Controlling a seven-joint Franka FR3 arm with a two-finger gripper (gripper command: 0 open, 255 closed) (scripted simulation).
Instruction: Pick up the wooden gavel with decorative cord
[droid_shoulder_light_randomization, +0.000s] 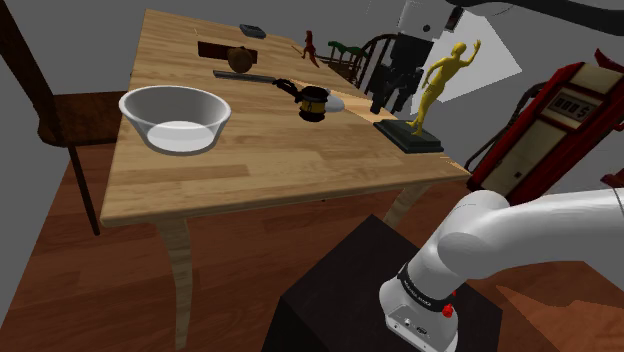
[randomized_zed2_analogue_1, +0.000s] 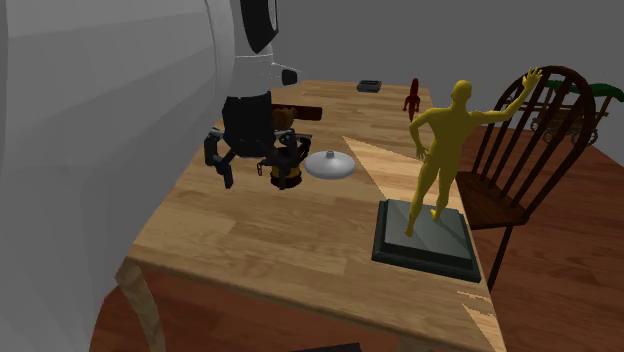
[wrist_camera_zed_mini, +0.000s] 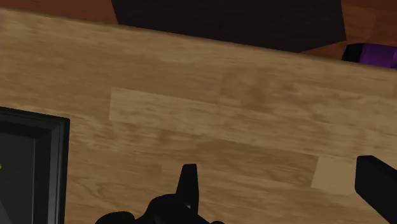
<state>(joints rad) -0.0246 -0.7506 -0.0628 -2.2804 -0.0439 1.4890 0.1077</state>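
The gavel (droid_shoulder_light_randomization: 313, 103) lies near the middle of the table (droid_shoulder_light_randomization: 250, 170): a dark head with a gold band, a black cord looped at its neck, and a thin handle running toward the shoulder view's left. In the second exterior view the gavel (randomized_zed2_analogue_1: 287, 178) is partly covered by my gripper (randomized_zed2_analogue_1: 255, 172), which hangs in the air nearer that camera. My gripper (droid_shoulder_light_randomization: 392, 95) is above the table's right part, apart from the gavel. In the wrist view the gripper (wrist_camera_zed_mini: 282, 184) is open over bare wood, with nothing between its fingers.
A yellow figure (droid_shoulder_light_randomization: 443, 80) stands on a dark base (droid_shoulder_light_randomization: 408, 136) by the table's right edge, close to my gripper. A white disc (droid_shoulder_light_randomization: 336, 102) lies beside the gavel head. A clear bowl (droid_shoulder_light_randomization: 175, 118) sits left. A brown ball in front of a dark block (droid_shoulder_light_randomization: 240, 58), a red figurine (droid_shoulder_light_randomization: 311, 45) and chairs (randomized_zed2_analogue_1: 520, 150) are also here.
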